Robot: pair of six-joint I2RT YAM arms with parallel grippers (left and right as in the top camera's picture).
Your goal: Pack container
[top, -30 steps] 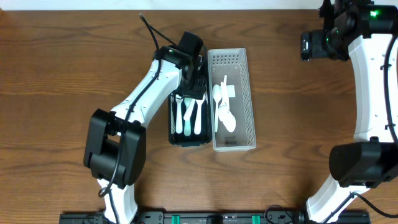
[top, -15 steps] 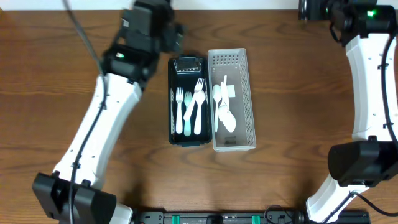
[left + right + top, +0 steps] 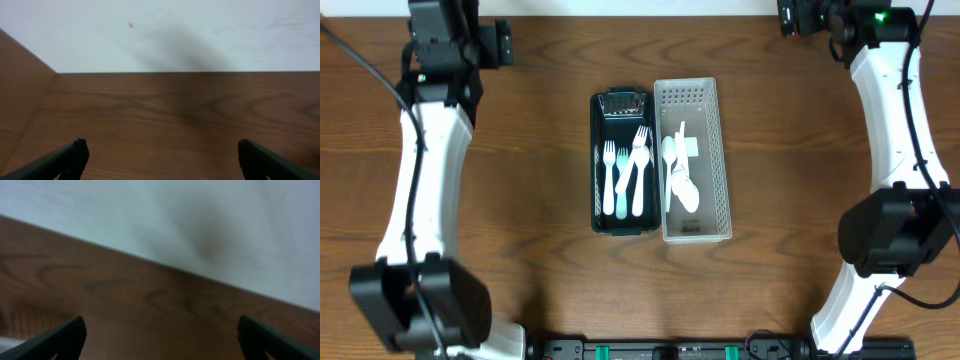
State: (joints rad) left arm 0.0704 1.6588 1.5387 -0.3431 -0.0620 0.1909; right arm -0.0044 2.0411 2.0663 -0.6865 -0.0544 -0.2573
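A black container (image 3: 596, 165) sits mid-table with several white forks (image 3: 625, 175) lying in it. Touching its right side is a white perforated container (image 3: 723, 160) that holds white spoons (image 3: 681, 178). My left arm (image 3: 425, 130) reaches to the far left back corner, well away from both containers. In the left wrist view my left gripper (image 3: 162, 156) stands open over bare wood, nothing between its fingers. My right arm (image 3: 890, 90) reaches to the far right back corner. My right gripper (image 3: 161, 332) is open too and holds nothing. Only the right wrist view shows a bit of the white container.
A white wall (image 3: 200, 30) rises just past the table's back edge, in front of both grippers. Brown wooden tabletop (image 3: 520, 280) surrounds the two containers. The arm bases stand at the front left and front right.
My left arm has swung from above the black container out to the far left back corner, its jaws now wide. My right arm's wrist has shifted farther back.
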